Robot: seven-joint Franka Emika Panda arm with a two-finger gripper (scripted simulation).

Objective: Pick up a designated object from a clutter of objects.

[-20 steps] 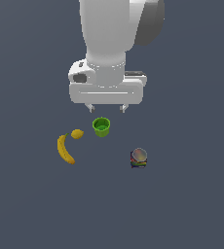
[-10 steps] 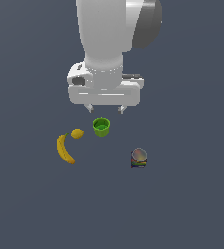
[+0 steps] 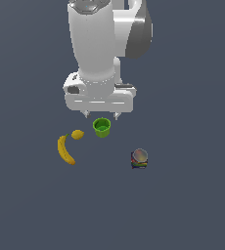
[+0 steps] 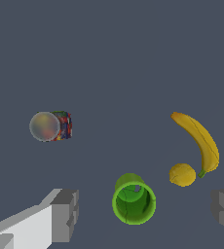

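The small round yellow lemon point(image 3: 77, 135) point(image 4: 182, 174) lies on the grey floor between the banana point(image 3: 65, 150) point(image 4: 199, 139) and the green cup point(image 3: 101, 127) point(image 4: 134, 202). My gripper point(image 3: 101, 115) point(image 4: 145, 214) hangs open above the floor, over the green cup and to the exterior view's right of the lemon. Its two grey fingers point(image 4: 65, 215) stand wide apart with nothing held. The dark can with a silvery top point(image 3: 139, 158) point(image 4: 50, 126) sits apart from the rest.
The white arm body point(image 3: 102, 53) rises above the cup and hides the floor behind it. Bare grey floor surrounds the four objects on every side.
The arm and gripper have shifted a little toward the exterior view's left. The lemon, banana, cup and can have not moved.
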